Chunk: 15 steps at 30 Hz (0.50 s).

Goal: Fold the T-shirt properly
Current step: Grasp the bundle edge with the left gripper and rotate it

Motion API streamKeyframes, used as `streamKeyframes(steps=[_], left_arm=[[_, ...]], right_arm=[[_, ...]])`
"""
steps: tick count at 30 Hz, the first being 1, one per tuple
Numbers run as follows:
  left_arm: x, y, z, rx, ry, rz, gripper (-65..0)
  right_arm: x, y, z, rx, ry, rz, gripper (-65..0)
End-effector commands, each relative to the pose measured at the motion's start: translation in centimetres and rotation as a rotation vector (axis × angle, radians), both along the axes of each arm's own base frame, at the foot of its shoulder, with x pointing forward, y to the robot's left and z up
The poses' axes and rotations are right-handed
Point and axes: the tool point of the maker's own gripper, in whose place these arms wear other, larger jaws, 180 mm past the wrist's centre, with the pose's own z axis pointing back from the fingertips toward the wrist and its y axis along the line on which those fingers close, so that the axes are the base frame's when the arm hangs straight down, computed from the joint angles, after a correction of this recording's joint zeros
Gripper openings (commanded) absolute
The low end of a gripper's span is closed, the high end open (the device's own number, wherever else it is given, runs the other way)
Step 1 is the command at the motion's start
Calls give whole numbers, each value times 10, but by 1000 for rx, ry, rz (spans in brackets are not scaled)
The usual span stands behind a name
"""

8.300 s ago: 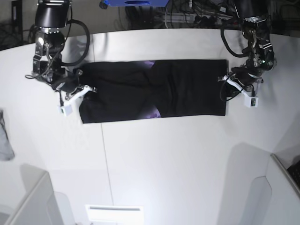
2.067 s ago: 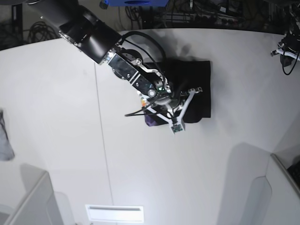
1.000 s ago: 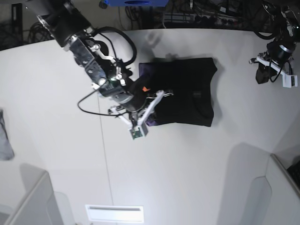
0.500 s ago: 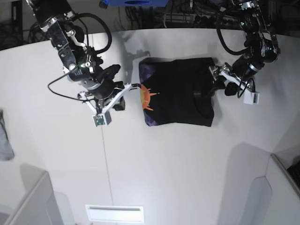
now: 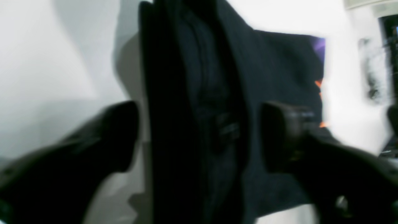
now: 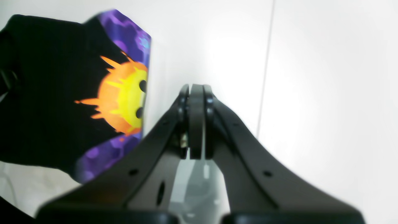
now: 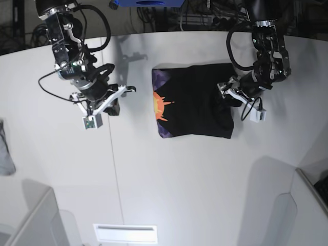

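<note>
The black T-shirt (image 7: 197, 102) lies folded into a squarish pack at the table's middle, its orange sunburst print (image 7: 161, 105) along the left edge. My left gripper (image 7: 224, 98) sits at the shirt's right edge. In the left wrist view the left gripper (image 5: 199, 137) is open, its fingers (image 5: 119, 137) straddling a raised fold of the T-shirt (image 5: 192, 93). My right gripper (image 7: 114, 106) hovers left of the shirt, apart from it. In the right wrist view the right gripper (image 6: 196, 123) is shut with nothing in it, and the T-shirt (image 6: 46, 102) shows its print (image 6: 124, 96) to the left.
A small grey cloth (image 7: 5, 154) lies at the table's far left edge. A seam (image 7: 114, 164) runs down the white table. White panels (image 7: 36, 220) stand at the front corners, and cables and a blue object (image 7: 146, 2) sit behind the table.
My right arm has drawn back to the left, off the shirt, uncovering the sunburst print. The left arm has come in from the far right to the shirt's right edge and opened its jaws.
</note>
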Motion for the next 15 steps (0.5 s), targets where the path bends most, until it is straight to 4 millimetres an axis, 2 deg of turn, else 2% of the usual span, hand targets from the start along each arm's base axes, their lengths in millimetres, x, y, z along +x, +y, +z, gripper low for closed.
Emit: streamKeyframes(steps=[1, 5, 8, 12, 15], left_arm=[[-6, 0, -6, 28, 37, -17, -242], [-9, -4, -12, 69, 57, -58, -505], [-10, -15, -15, 91, 63, -112, -650], [-12, -15, -16, 234, 63, -242, -650], [-18, -12, -21, 359, 73, -366, -650]], right_arm=[[8, -6, 14, -2, -57, -12, -650], [6, -23, 12, -8, -76, -64, -650], [1, -32, 9, -13, -78, -94, -650], [-6, -43, 5, -21, -70, -123, -650], [-10, -43, 2, -19, -74, -128, -650]])
